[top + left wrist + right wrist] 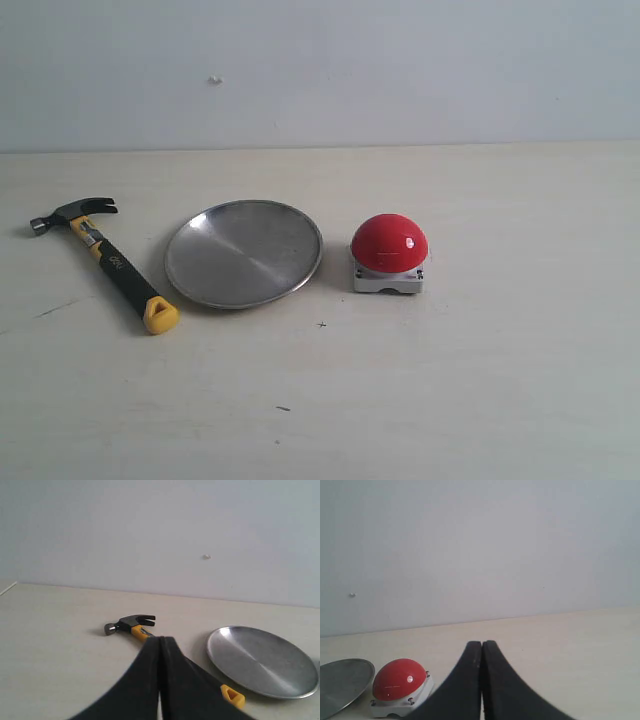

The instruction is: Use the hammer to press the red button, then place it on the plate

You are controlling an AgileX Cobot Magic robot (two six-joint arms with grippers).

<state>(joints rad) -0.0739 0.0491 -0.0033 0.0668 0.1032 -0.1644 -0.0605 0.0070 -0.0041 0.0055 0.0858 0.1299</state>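
Note:
The hammer (100, 255) lies flat on the table at the left, dark head toward the back, yellow butt end toward the front. To its right rests the round silver plate (243, 253), with nothing on it. Right of the plate stands the red button (389, 243) on its grey-white base. Neither gripper shows in the exterior view. My left gripper (160, 641) is shut with nothing in it, hanging short of the hammer (131, 625) and hiding most of its handle; the plate (261, 660) lies beside. My right gripper (481, 644) is shut and empty, with the red button (399, 680) off to one side.
A pale tabletop (480, 380) runs back to a plain white wall (400, 70). A few small dark specks mark the table in front of the plate. The plate's rim (345, 682) shows next to the button in the right wrist view.

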